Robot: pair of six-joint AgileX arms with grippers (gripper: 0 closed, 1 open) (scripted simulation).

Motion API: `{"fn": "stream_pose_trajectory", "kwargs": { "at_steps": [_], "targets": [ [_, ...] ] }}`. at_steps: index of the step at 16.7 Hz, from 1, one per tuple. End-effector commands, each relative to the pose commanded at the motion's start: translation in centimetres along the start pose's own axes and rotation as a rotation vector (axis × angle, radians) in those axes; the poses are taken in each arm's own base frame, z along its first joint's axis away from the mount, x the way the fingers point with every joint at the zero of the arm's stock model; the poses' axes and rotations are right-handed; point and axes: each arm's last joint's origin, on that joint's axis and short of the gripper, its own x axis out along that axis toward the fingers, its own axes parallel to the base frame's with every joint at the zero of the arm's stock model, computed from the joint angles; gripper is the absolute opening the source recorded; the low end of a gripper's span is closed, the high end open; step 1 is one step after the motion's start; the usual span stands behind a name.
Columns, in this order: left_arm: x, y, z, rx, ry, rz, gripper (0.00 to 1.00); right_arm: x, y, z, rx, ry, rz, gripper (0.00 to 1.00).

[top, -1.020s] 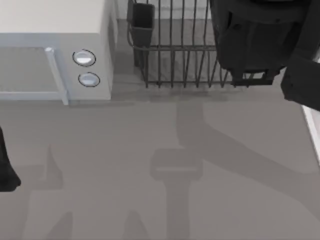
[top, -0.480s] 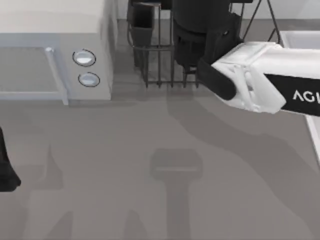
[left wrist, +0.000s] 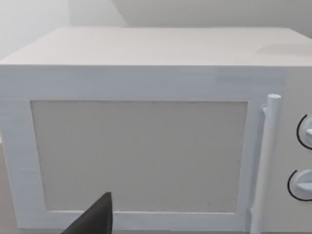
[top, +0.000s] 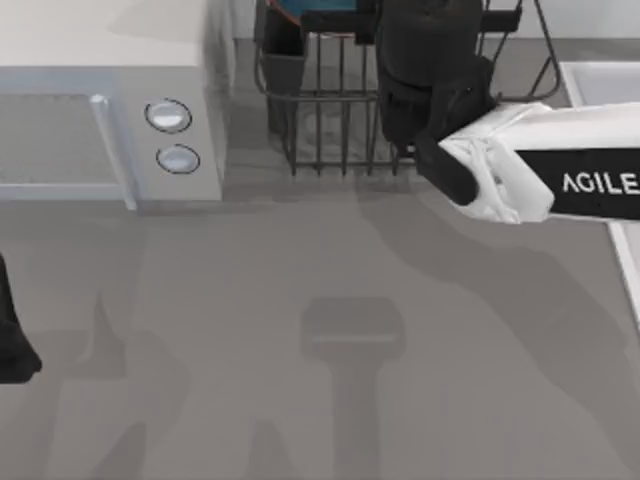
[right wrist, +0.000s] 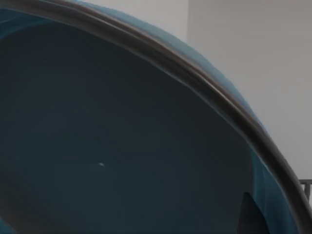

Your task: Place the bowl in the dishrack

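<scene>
The bowl [right wrist: 122, 146] is dark blue with a brownish rim, and it sits close against the right wrist camera, tilted on edge. A sliver of the bowl [top: 318, 5] shows at the far end of the dishrack [top: 330, 130], a dark wire rack at the table's back. My right gripper [top: 370, 20] reaches over the rack from the right, shut on the bowl. One of its dark fingers [right wrist: 248, 214] lies inside the rim. My left gripper [top: 10, 340] is parked at the table's left edge.
A white microwave-like box [top: 100, 100] with two round knobs stands left of the rack and faces the left wrist camera [left wrist: 146, 122]. The rack's dark cutlery cup [top: 282, 60] is at its left corner. A white edge [top: 600, 80] runs along the right side.
My right arm has swung in from the back right to above the dishrack, and the bowl's blue edge now shows at the rack's far end. The left arm has not moved.
</scene>
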Motion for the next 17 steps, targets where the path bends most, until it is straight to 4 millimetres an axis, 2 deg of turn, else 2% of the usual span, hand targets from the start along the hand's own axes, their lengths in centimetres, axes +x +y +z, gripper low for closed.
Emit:
{"fn": "stream_pose_trajectory", "kwargs": {
  "at_steps": [1, 14, 17],
  "targets": [
    [0.0, 0.0, 0.0, 0.0, 0.0, 0.0, 1.0, 0.0, 0.0, 0.0, 0.0, 0.0, 0.0, 0.0],
    [0.0, 0.0, 0.0, 0.0, 0.0, 0.0, 1.0, 0.0, 0.0, 0.0, 0.0, 0.0, 0.0, 0.98],
    [0.0, 0.0, 0.0, 0.0, 0.0, 0.0, 1.0, 0.0, 0.0, 0.0, 0.0, 0.0, 0.0, 1.0]
  ]
}}
